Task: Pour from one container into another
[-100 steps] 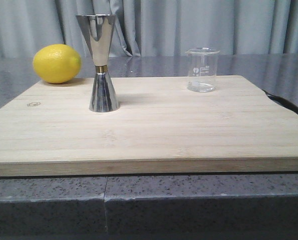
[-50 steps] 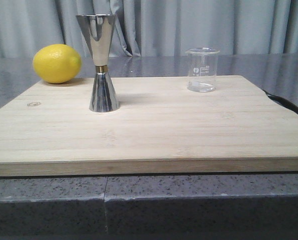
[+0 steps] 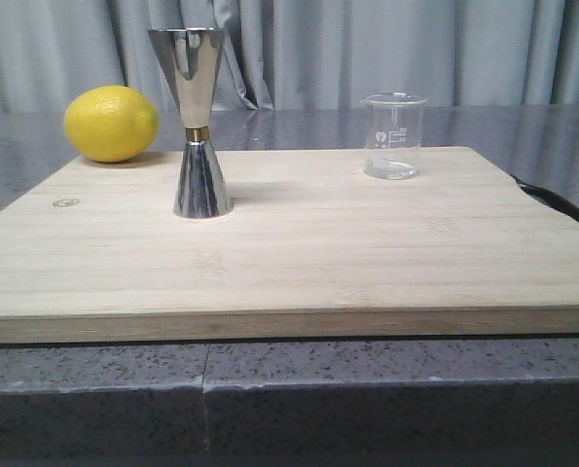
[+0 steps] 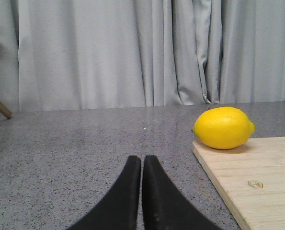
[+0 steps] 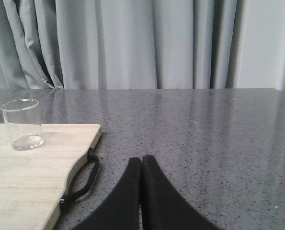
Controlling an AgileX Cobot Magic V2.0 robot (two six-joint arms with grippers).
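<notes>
The small clear glass beaker (image 3: 394, 135) with white marks stands upright at the back right of the wooden board (image 3: 299, 253); the right wrist view shows the beaker (image 5: 22, 124) too. The tall steel jigger (image 3: 198, 122) with its gold waist band stands upright at the board's back left. My left gripper (image 4: 142, 160) is shut with nothing in it, low over the grey counter left of the board. My right gripper (image 5: 142, 160) is shut on nothing, over the counter right of the board. Neither gripper shows in the front view.
A yellow lemon (image 3: 111, 124) rests at the board's back left corner, behind and left of the jigger; the lemon (image 4: 223, 127) also shows in the left wrist view. A black strap loop (image 5: 82, 179) hangs off the board's right edge. Grey curtains close off the back.
</notes>
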